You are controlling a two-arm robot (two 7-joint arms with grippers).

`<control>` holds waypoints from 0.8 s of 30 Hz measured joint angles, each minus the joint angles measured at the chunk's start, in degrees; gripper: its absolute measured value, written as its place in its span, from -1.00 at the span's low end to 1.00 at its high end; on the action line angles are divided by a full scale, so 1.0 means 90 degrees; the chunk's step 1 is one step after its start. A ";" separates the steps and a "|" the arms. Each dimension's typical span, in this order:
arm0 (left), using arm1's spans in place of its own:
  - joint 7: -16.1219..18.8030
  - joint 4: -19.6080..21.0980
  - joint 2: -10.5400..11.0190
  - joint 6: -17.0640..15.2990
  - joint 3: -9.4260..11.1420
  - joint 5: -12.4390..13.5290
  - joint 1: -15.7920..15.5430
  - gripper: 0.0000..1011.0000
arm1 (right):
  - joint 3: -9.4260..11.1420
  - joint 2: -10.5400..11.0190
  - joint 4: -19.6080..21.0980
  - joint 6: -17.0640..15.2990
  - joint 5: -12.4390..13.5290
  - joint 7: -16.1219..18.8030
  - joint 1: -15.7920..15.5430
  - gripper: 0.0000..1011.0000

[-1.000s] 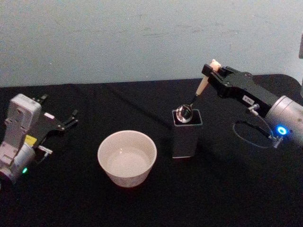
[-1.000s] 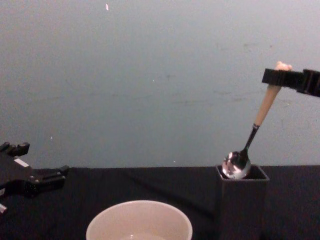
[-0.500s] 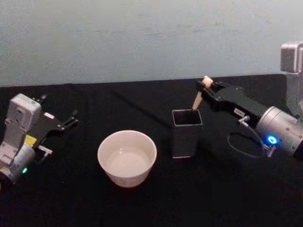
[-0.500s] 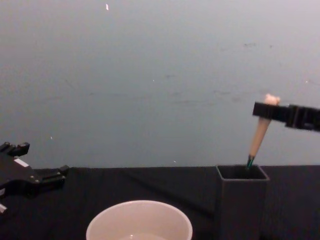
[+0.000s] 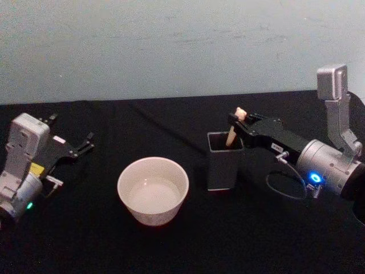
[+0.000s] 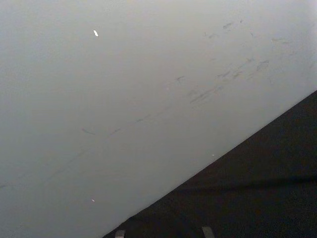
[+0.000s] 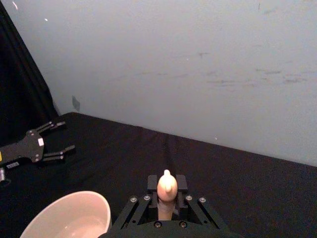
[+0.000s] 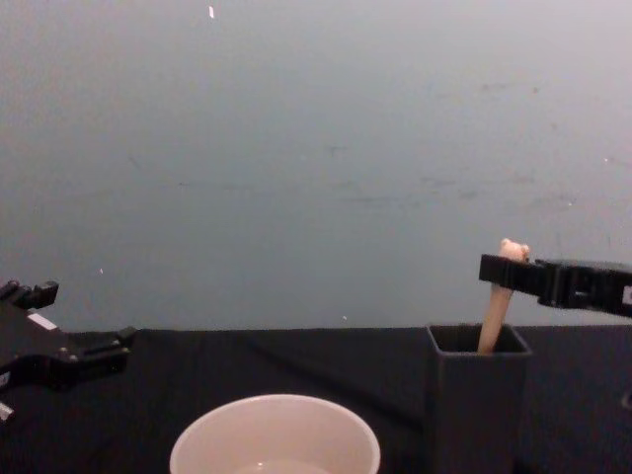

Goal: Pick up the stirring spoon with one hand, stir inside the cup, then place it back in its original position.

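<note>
1. While the right gripper is clamped on the top of the beige handle, the small stirring spoon with its tiny bear-head finial stands nearly upright inside the dark grey square-sectioned holder; its metal bowl and thin dark neck are hidden below the holder's rim. In the right wrist view the bear head pokes up between the two fingers, which press on the handle just under it.
2. The wide round cream-white cup sits on the black table, near the holder on the robot's left, not touching it. Its contents cannot be made out for certain.
3. The left gripper rests over the table's left side, well apart from cup and holder, fingers spread, holding nothing.
4. Handling judgement: the spoon looks light and stiff, so little squeeze is needed. The handle is slim and smooth-looking and tapers, so it may pivot or slide in a two-finger pinch. The hold just below the bear head seems sensible: the head acts as a stop against slipping.
5. The holder is narrow and thin-walled, likely light; a sideways push from the spoon could tip it.
6. Release looks near; opening straight, without dragging the handle, would be safest.
</note>
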State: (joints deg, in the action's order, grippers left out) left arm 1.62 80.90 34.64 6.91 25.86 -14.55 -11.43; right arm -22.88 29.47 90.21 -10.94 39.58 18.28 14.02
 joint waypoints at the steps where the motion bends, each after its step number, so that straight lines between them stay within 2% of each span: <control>1: 0.0000 0.0000 0.0000 0.0000 0.0000 0.0000 0.0000 0.98 | -0.0004 -0.0009 -0.0016 -0.0001 -0.0016 0.0008 0.0001 -0.58; 24: 0.0000 0.0000 0.0000 0.0000 0.0000 0.0000 0.0000 0.98 | 0.0006 -0.0176 -0.0189 -0.0106 -0.0284 0.0089 -0.0013 -0.58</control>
State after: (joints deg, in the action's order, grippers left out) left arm 1.62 80.90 34.65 6.91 25.86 -14.55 -11.43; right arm -22.83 27.89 88.52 -11.89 37.03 19.08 13.90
